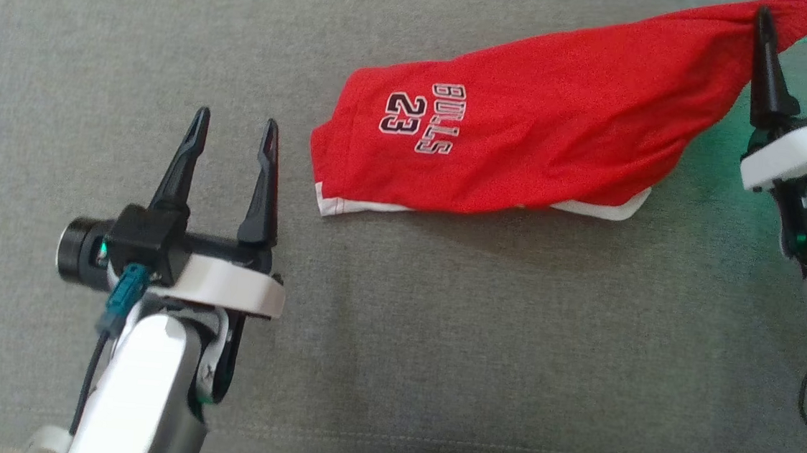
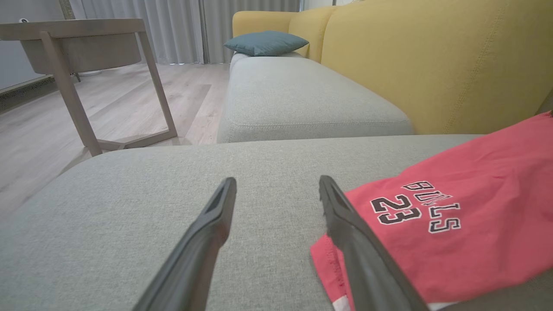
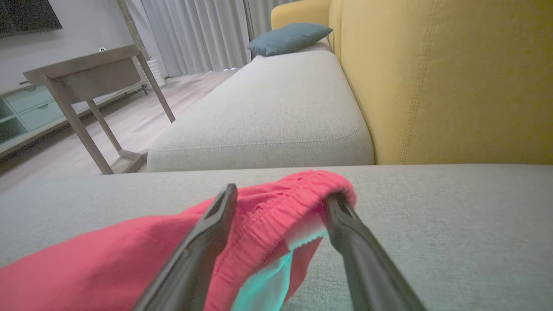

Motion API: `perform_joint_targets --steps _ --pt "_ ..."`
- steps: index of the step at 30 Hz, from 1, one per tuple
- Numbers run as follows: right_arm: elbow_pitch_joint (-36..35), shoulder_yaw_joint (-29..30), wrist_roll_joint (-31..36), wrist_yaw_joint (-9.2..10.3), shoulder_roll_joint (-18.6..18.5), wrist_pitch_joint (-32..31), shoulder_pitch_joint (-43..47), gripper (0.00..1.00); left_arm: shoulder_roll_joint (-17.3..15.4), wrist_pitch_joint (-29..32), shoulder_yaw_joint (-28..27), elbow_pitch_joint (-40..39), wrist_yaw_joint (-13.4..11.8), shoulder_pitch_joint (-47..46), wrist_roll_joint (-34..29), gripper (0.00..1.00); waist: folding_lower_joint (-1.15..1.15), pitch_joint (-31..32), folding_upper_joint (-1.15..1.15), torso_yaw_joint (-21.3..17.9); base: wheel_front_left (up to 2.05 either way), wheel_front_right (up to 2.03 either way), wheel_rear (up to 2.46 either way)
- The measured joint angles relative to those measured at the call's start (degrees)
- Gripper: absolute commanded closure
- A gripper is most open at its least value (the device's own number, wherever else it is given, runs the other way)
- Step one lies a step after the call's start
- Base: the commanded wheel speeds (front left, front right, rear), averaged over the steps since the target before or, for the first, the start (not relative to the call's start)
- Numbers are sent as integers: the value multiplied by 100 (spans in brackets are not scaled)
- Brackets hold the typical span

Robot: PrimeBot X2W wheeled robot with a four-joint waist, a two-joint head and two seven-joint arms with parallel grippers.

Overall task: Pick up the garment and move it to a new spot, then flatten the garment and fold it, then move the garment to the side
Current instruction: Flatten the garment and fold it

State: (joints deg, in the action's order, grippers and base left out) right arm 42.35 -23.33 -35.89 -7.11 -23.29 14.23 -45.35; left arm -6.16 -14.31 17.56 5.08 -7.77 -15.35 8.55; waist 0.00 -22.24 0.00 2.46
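Both my jaw pairs spread. Red white-trimmed jersey shorts (image 1: 527,121): hem beside my left gripper (image 1: 235,123); right wrist view adds waistband (image 3: 281,203) draped over my right gripper (image 1: 795,23). Teal pillow (image 3: 289,36), wooden side table (image 3: 86,69) beyond.

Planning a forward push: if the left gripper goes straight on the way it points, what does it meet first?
Probably only the grey seat cushion; the left gripper points past the red shorts, which lie just to its right. Its height is unclear.
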Motion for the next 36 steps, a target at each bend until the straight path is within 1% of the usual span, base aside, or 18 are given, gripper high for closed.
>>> perform_joint_targets --steps 1,4,6,10,14,20,28,30,31,36 --pt "0 0 0 0 0 0 0 0 0 0 0 0 0 0 0 0 0 0 0 0 0 0 0" --pt "-523 319 108 0 8 13 438 0 -14 0 -33 1 -12 138 0 0 0 125 0 -104 0 0 0" --pt "-711 463 120 0 11 11 771 0 -25 0 -65 1 -12 191 0 0 0 202 0 -164 0 0 0" --pt "-972 675 148 0 70 -309 1401 0 -30 0 -74 7 -8 232 0 0 0 345 0 -236 0 0 0" --pt "-1303 823 218 0 180 -592 1766 0 -32 0 -71 15 -3 234 0 0 0 423 0 -254 0 0 0" --pt "-1934 1157 588 0 366 -656 2304 0 -51 0 -74 37 4 341 1 0 0 551 0 -251 0 0 0" --pt "-3186 1684 1284 0 905 -831 3440 0 -73 0 -89 89 -12 738 27 0 0 848 0 -283 0 0 0" --pt "-3543 1841 1468 0 1068 -936 3719 0 -82 0 -98 89 -14 791 27 0 0 907 0 -294 0 0 0" --pt "-3838 1927 1612 0 1207 -1034 3957 0 -92 0 -101 91 -30 829 29 0 0 941 0 -308 0 0 0" --pt "-4418 2094 1884 0 1479 -1218 4368 0 -121 0 -103 91 -59 839 79 0 0 998 0 -345 0 0 0"
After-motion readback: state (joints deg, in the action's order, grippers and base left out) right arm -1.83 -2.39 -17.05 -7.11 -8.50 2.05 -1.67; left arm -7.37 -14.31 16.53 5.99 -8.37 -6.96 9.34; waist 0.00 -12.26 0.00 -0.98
